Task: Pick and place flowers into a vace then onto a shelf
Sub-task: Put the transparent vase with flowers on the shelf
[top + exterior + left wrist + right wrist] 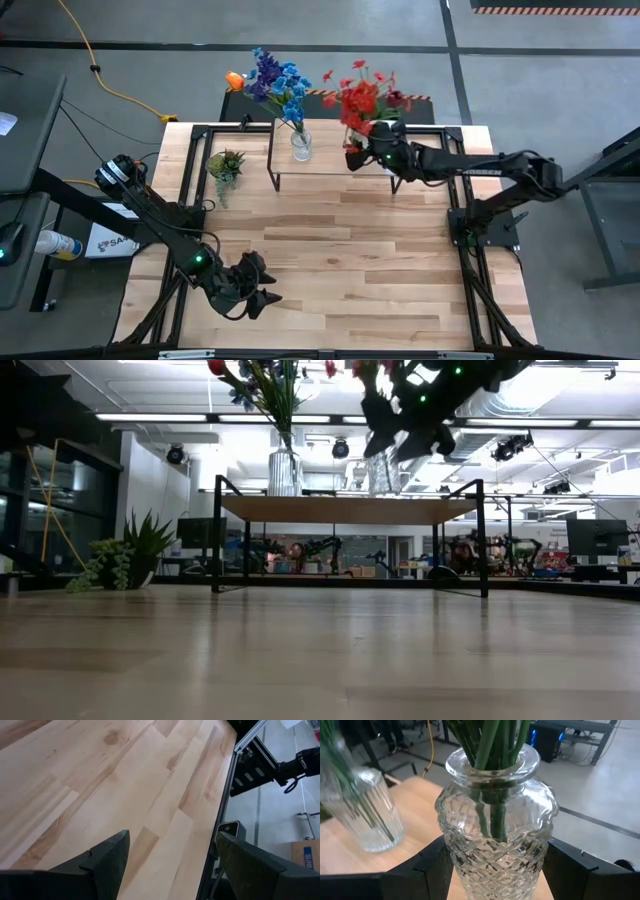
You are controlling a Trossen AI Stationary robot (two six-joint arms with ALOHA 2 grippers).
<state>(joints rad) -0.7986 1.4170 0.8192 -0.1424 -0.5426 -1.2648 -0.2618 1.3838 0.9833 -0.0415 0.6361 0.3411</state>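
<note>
Bare plank surface of the bench (320, 660) fills the foreground of the low view; behind it stands the shelf (345, 508) on its thin dark legs, with a small green potted plant (125, 558) on the bench off to one side.

Right arm: the right gripper (357, 152) is over the shelf's right end. The jaws stand either side of a diamond-cut glass vase (495, 832), close against its body, and appear to carry it. This vase holds the red flowers (358, 98), whose green stems (492, 750) run down through its neck. In the low view its base appears to sit slightly above the shelf top, though the gap is hard to confirm.

A second, ribbed glass vase (300, 144) stands on the shelf's left part and holds the blue and purple flowers (277, 80), with an orange bloom (235, 79) beside them.

Left arm: the left gripper (252, 287) waits low over the near part of the bench, jaws wide apart and empty.

Step in hand, as judged: setting the red-flower vase on the shelf.
- Keep the vase upright; the tall stems make it top-heavy.
- Lower until the base sits flat, clear of the shelf edge and the ribbed vase.
- Open the jaws evenly, then withdraw without brushing the blooms.
</note>
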